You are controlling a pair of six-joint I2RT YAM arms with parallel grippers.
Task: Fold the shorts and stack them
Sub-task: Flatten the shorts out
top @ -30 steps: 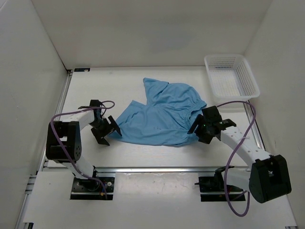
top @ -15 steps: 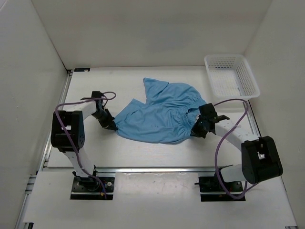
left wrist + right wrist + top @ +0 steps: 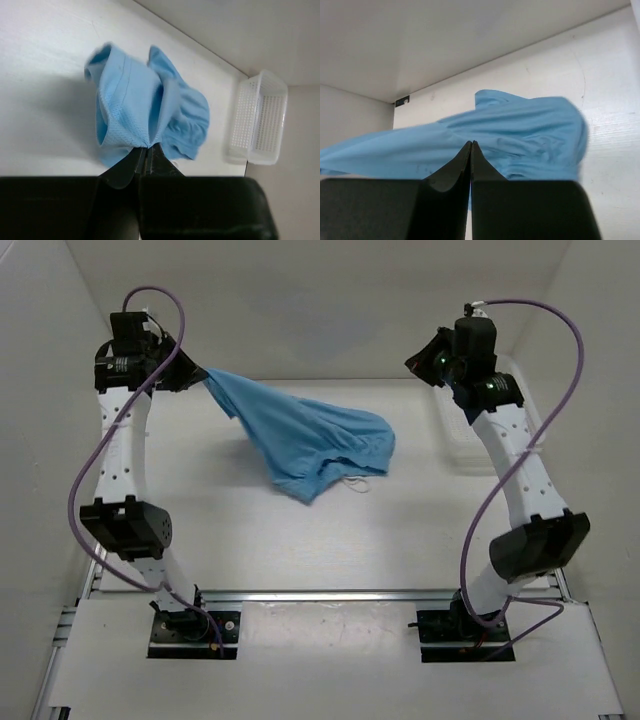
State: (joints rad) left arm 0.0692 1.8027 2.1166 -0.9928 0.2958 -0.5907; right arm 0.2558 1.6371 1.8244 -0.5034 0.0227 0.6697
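The light blue shorts (image 3: 310, 435) hang in the air from one pinched edge at the back left and sag toward the table's middle, a white drawstring (image 3: 350, 483) dangling at the low end. My left gripper (image 3: 200, 375) is raised high and shut on that edge; in the left wrist view the fabric (image 3: 135, 115) fans out from the closed tips (image 3: 148, 146). My right gripper (image 3: 412, 360) is raised at the back right, shut with nothing in it, well apart from the cloth. In the right wrist view the shorts (image 3: 510, 135) lie beyond the closed tips (image 3: 471, 142).
A white mesh basket (image 3: 257, 117) stands at the back right corner, mostly hidden behind the right arm in the top view. White walls close in the table on the left, back and right. A metal rail (image 3: 320, 595) runs along the near edge.
Both grippers closed at the shorts' sides on the table, then both arms rose high. The left one carried the shorts up by an edge; the right came up without cloth.
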